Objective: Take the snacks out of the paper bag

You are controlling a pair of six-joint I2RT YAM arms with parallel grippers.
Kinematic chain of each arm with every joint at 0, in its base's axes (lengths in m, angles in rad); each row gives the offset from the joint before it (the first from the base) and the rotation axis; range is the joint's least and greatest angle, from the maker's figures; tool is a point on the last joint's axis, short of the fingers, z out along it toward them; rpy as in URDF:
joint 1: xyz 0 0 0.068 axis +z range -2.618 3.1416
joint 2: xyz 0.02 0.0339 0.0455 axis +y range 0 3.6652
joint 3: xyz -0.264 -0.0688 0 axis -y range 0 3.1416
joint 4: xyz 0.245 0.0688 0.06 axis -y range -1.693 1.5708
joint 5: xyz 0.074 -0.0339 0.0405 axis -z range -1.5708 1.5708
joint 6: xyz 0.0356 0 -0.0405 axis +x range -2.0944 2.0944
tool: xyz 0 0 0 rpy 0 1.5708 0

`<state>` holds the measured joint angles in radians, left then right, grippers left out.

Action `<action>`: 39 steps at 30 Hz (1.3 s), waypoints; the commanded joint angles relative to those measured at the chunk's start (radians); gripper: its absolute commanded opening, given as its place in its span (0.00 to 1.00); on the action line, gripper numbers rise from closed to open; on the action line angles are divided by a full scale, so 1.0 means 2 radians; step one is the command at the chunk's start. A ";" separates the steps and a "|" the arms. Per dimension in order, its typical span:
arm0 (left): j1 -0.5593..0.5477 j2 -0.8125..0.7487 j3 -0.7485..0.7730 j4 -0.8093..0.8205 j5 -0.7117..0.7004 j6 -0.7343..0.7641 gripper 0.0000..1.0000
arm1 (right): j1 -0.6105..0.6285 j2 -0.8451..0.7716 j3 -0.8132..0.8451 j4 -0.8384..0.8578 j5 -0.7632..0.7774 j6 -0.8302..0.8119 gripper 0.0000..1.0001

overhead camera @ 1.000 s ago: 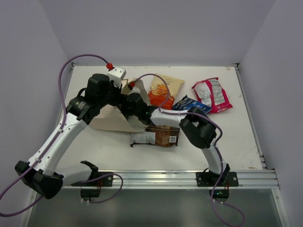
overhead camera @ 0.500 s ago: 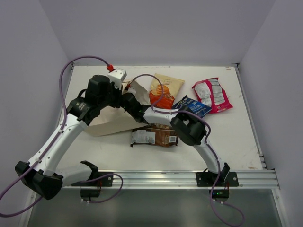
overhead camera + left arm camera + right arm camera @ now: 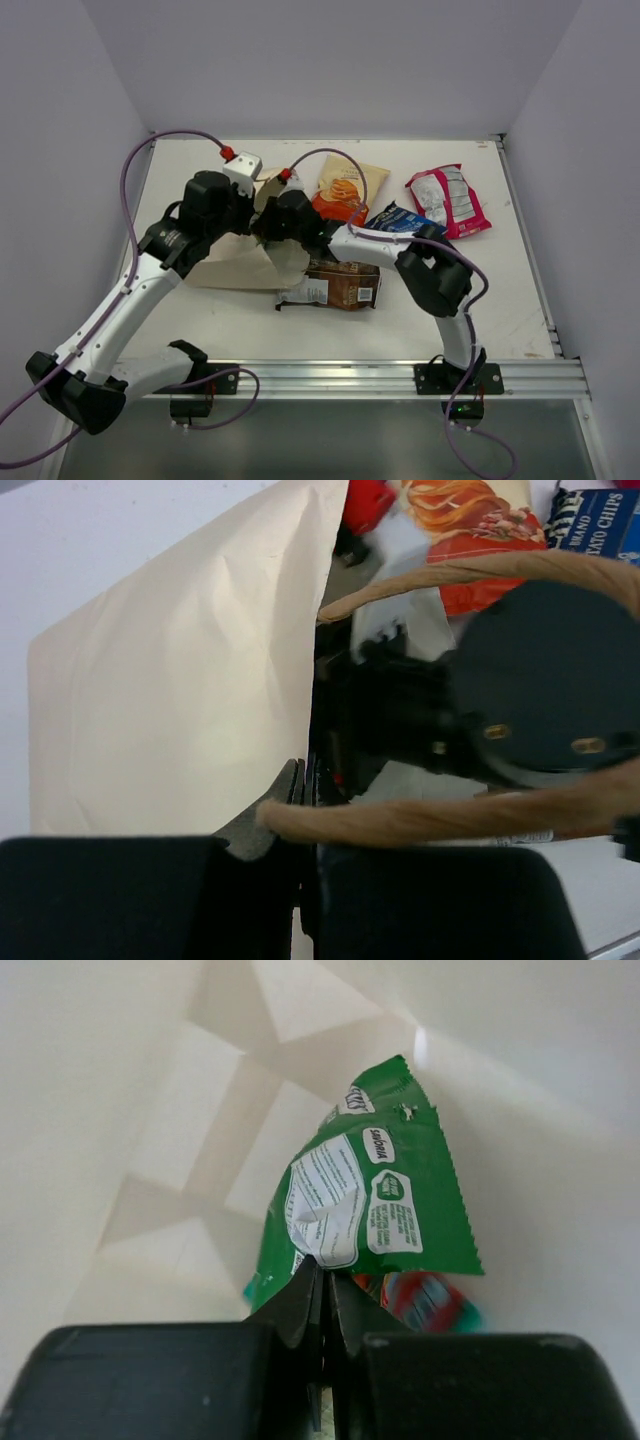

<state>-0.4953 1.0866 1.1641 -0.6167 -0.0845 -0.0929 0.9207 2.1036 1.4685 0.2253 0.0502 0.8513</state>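
The paper bag (image 3: 235, 265) lies on its side at the left of the tabletop (image 3: 480, 290), mouth facing right, its rim pinched by the left end effector (image 3: 303, 780). Inside, the right end effector (image 3: 322, 1285) is clamped on the near edge of the small green packet (image 3: 375, 1200), whose long axis runs ahead, deeper in. Outside, the dark blue packet (image 3: 600, 520) reads "CHIPS".

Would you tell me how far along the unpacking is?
Done: chips packet, pink packet, blue packet and brown packet lie outside. In hand: right gripper, inside the paper bag, pinches the green packet; left gripper holds the bag's edge. Remaining: that and the teal pack.
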 commanded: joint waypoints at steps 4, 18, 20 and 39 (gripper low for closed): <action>0.002 0.008 -0.011 0.002 -0.094 0.002 0.00 | -0.031 -0.150 -0.051 0.027 -0.019 -0.065 0.00; 0.024 0.043 0.008 0.041 -0.102 0.021 0.00 | -0.166 -0.473 -0.271 -0.142 0.015 -0.074 0.00; 0.024 0.043 0.013 0.043 -0.094 0.023 0.00 | -0.211 -0.528 -0.308 -0.159 0.022 -0.052 0.00; 0.024 0.030 0.067 0.022 -0.011 0.064 0.00 | -0.373 -0.589 -0.494 -0.308 -0.036 0.058 0.51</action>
<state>-0.4507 1.1770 1.2510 -0.6006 -0.1600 -0.0071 0.1764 0.9318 0.4278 -0.3054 -0.0189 0.9405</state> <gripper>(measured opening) 0.034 0.402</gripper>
